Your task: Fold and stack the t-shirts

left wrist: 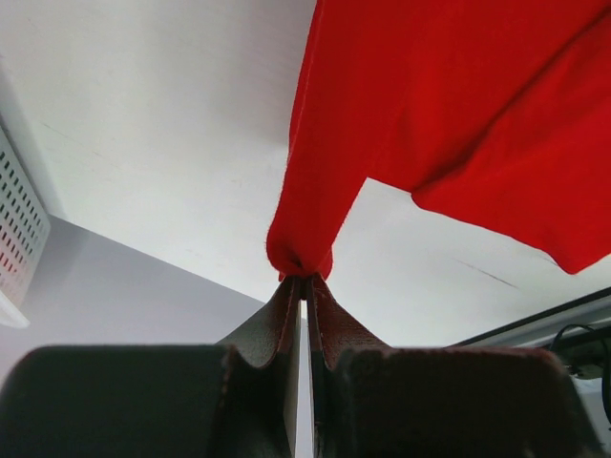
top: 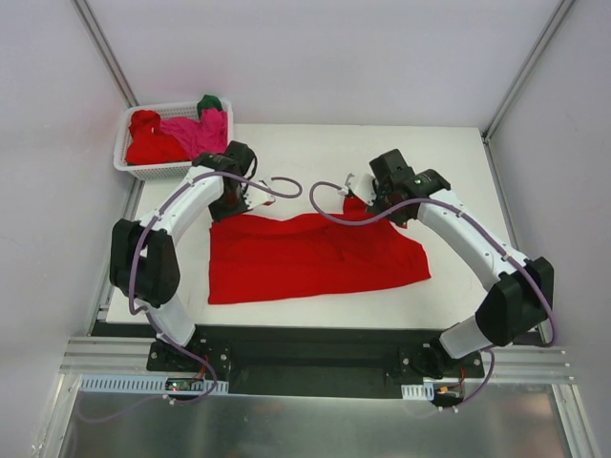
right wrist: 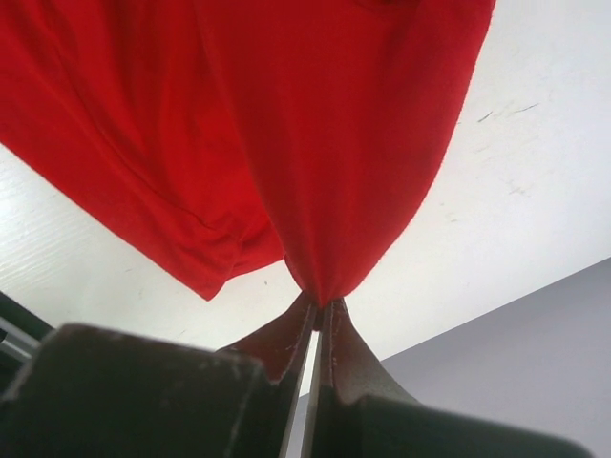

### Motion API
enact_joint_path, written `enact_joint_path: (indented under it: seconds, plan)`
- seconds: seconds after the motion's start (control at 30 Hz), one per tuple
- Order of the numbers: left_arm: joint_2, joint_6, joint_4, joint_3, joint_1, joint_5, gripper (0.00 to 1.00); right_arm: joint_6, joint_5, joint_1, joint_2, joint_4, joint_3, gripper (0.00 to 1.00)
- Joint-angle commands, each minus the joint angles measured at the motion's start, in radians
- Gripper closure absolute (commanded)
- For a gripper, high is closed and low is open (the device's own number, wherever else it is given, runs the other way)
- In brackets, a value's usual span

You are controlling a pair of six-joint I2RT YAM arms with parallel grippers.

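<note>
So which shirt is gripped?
The red shirt spread on the table, its far edge pinched by the left gripper and right gripper; the other shirts lie in the basket.

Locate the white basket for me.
Top view: the white basket sits at the far left corner of the table, just beyond the left gripper, which pinches the spread red t-shirt.

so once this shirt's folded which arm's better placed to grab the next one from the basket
The left arm: its jaws, shut on the red t-shirt, are right beside the basket at the far left; the right arm grips the same shirt well across from it.
</note>
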Motion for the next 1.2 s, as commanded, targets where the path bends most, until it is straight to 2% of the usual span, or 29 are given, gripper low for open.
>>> enact_joint_path:
  seconds: [0.0, 0.5, 1.17]
  plan:
    - [-0.059, -0.052, -0.071, -0.009, -0.015, -0.017, 1.0, -0.001, -0.027, -0.005, -0.072, -0.065, -0.017, 0.99]
    - [-0.132, -0.121, -0.198, -0.055, -0.058, -0.005, 1.0, -0.007, -0.075, -0.003, -0.098, -0.171, -0.044, 0.99]
    - [-0.131, -0.164, -0.234, -0.14, -0.089, 0.07, 1.0, -0.043, -0.187, 0.011, -0.043, -0.327, -0.06, 0.99]
